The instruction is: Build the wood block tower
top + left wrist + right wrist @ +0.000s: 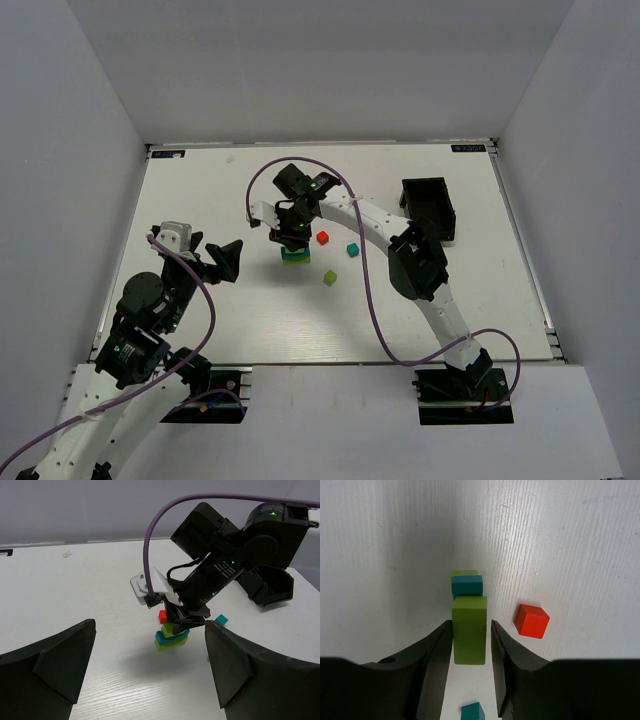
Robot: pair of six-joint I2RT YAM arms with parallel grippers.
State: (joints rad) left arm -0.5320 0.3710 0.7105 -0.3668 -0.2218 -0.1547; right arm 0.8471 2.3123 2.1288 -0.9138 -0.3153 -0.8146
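Within grey walls, white table bears block tower.

You have a black rectangular bin on the far right part of the white table. A small dark label sits at its far left corner. Pale walls enclose three sides.

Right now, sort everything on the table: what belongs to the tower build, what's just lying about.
Job: wood block tower; lime-green bar in the right gripper; loose red cube, teal cube, lime-green cube.
Lying about: black bin.
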